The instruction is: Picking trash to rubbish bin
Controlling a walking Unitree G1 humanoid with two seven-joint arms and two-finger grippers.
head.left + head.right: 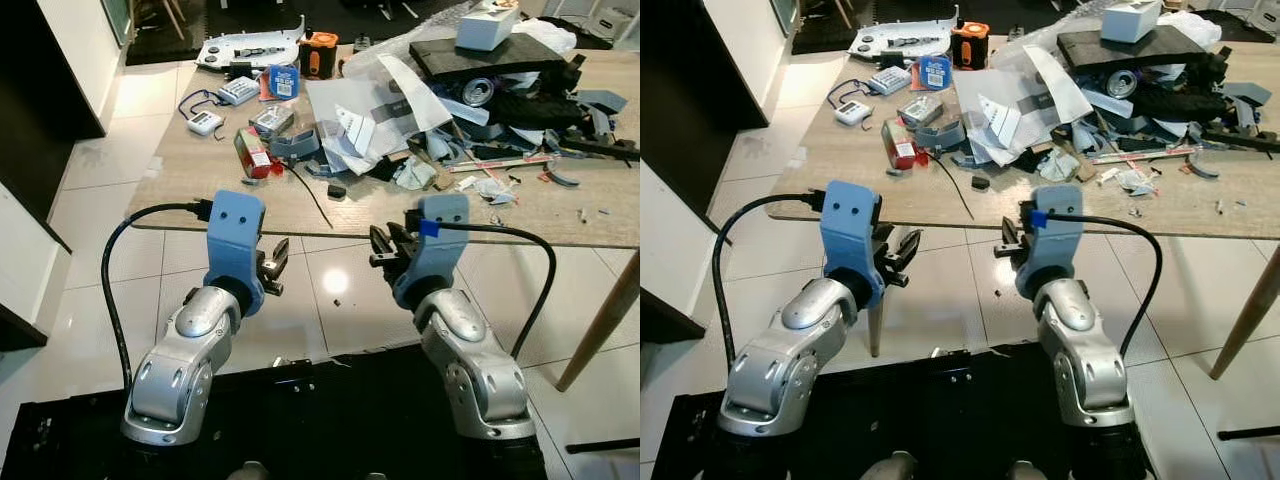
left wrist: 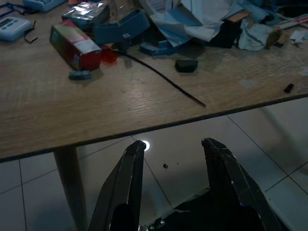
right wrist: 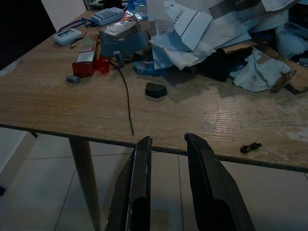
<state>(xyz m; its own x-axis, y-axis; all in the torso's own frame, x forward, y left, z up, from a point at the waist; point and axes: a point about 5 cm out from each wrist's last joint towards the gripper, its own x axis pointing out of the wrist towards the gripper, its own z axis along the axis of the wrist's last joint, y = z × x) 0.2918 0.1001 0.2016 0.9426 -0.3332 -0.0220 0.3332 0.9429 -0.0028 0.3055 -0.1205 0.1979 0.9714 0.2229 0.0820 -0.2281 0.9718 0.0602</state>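
Note:
A wooden table [image 1: 210, 205] carries a heap of litter: a red carton [image 1: 252, 152], white papers and plastic wrap [image 1: 375, 105], a crumpled pale rag [image 1: 413, 172], a small black piece [image 1: 336, 190] and a thin black cable [image 1: 312, 195]. My left gripper [image 1: 275, 262] hangs just in front of and above the table's near edge, open and empty; its wrist view looks toward the carton [image 2: 74, 44]. My right gripper [image 1: 385, 250] sits level with it, also above the edge, its fingers a little apart and empty, facing the black piece [image 3: 156, 89].
Farther back lie a drink can [image 1: 478, 91], a white box [image 1: 487, 27] on a black board, an orange-black device [image 1: 319, 53] and white gadgets [image 1: 204, 122]. A table leg [image 1: 600, 320] slants at right. A black mat [image 1: 330, 400] covers the tiles by my feet.

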